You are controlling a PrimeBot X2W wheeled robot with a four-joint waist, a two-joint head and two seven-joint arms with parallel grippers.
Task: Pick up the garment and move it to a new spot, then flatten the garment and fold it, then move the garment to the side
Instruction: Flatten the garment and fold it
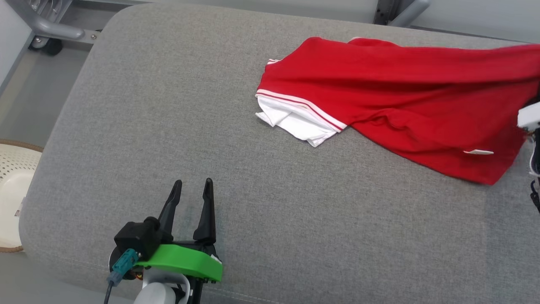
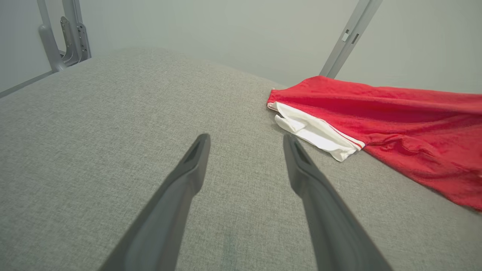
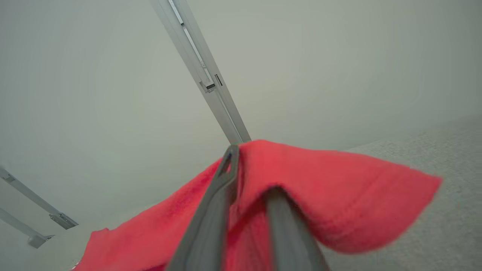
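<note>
Left gripper (image 1: 193,182): I see it at the near left of the grey upholstered surface (image 1: 168,126), fingers spread wide apart with nothing between them. In the left wrist view the left gripper (image 2: 245,138) hovers just above bare fabric, well apart from the garment.

Right gripper (image 3: 254,169): its fingers stand close together with red fabric pinched between them. One fingertip is hidden under a fold that drapes over it.

Red garment (image 1: 400,97): it lies on the far right part of the surface, stretched towards the right edge of the head view. That end is raised and blurred. The lifted corner of the garment (image 3: 320,188) hangs in the air above the grey surface. Its left end rests flat, as the left wrist view of the garment (image 2: 395,116) confirms.

White sleeve (image 1: 295,122): crumpled, edged with red-and-white stripes, it pokes out at the garment's left end and touches the surface.

Surroundings: a cream perforated basket (image 1: 12,181) sits beside the surface at far left, and a metal rail (image 3: 203,71) crosses the pale wall behind.
</note>
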